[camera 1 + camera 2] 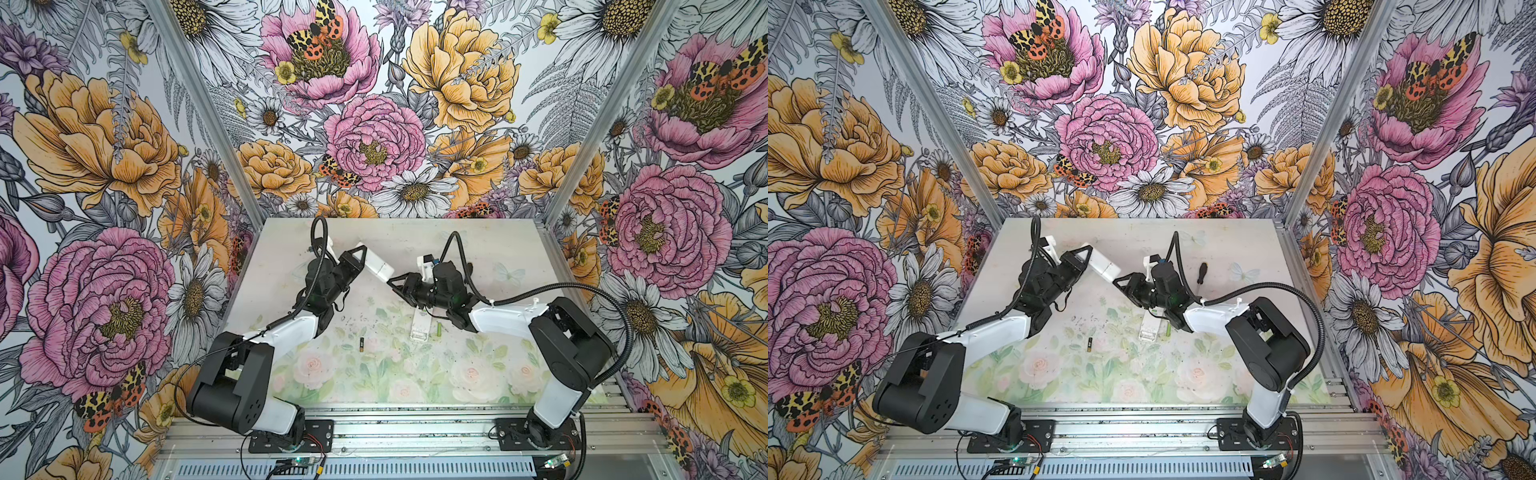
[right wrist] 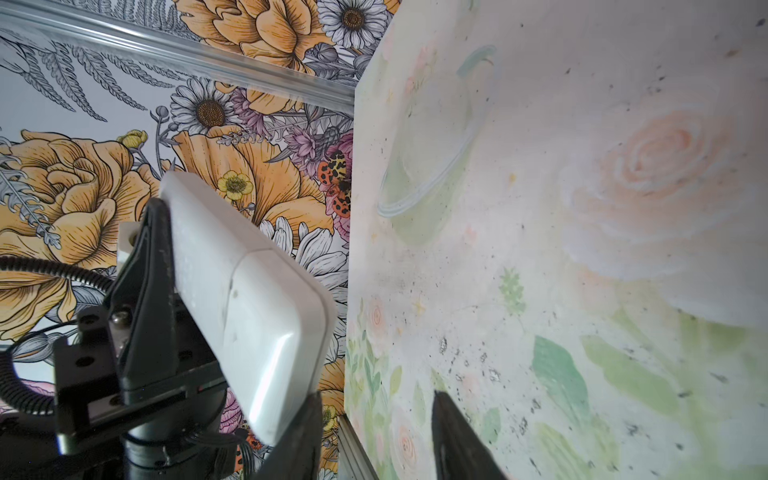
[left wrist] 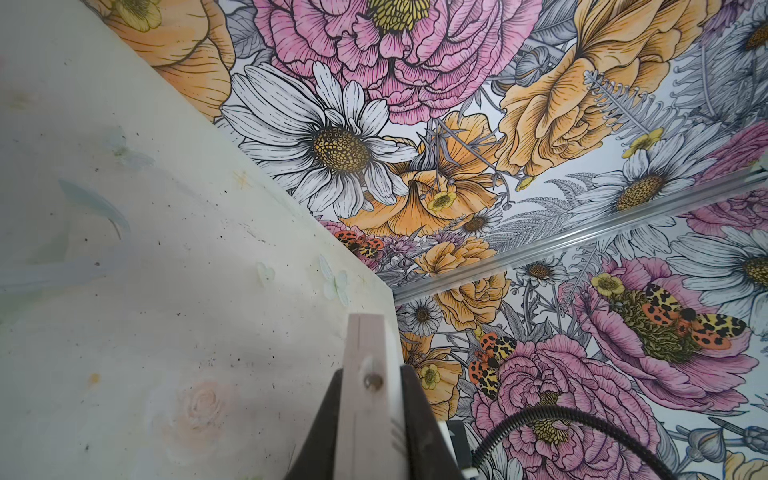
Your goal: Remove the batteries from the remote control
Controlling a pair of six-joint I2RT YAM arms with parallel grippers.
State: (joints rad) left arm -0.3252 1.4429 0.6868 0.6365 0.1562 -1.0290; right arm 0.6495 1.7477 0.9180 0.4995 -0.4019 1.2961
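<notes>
Two robot arms meet above a pale, flower-printed surface (image 1: pixel 478 374). The left end effector (image 1: pixel 364 257) is clamped on one end of a white remote control (image 1: pixel 379 265), holding it raised and tilted.

The right wrist view shows a seam across the remote's back. The battery cover therefore looks closed, and any batteries inside are hidden. The right end effector (image 2: pixel 376 395) has its fingers apart and grips nothing, with one finger just beside the remote's free end.

On the surface below lie a black battery (image 1: pixel 361 345) with a gold end and a lime green battery (image 1: pixel 438 329). The green one is just beside a white oblong piece (image 1: pixel 419 328), too small to identify. A screwdriver (image 1: pixel 1202 273) lies behind the right arm.

The step in hand appears to be opening the cover. To do it well, the left grip should hold firm while a right finger presses flat on the cover and pushes along the remote's length. Keeping the remote over the surface would let loosened batteries drop safely.
</notes>
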